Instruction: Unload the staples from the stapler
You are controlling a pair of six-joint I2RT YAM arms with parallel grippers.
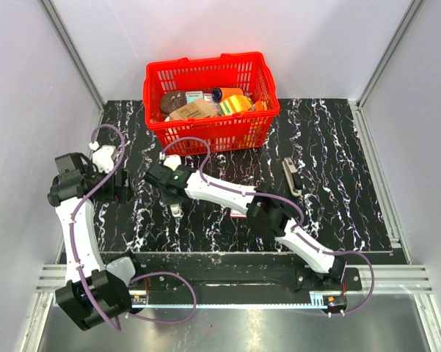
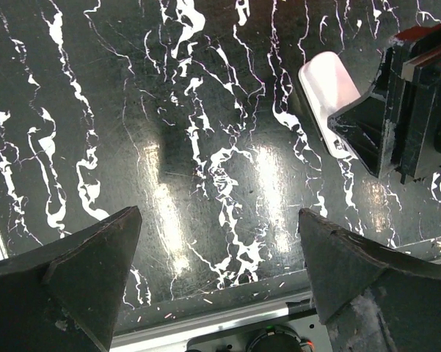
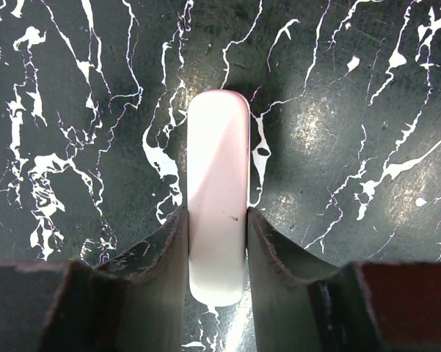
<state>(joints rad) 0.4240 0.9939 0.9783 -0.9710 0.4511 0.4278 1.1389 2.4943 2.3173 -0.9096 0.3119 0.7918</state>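
Our right gripper [image 3: 217,216] clamps the stapler [image 3: 218,147] by its long sides, pinning it flat; our left gripper [image 2: 219,216] hangs spread just beside, probably to open it.

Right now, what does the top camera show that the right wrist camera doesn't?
Only top: the red basket of odds and ends, both arms, the left gripper and a grey bar. Only right wrist: close up, its fingers touching both sides of the stapler. Both: that stapler, the right gripper around it, the black marbled table.
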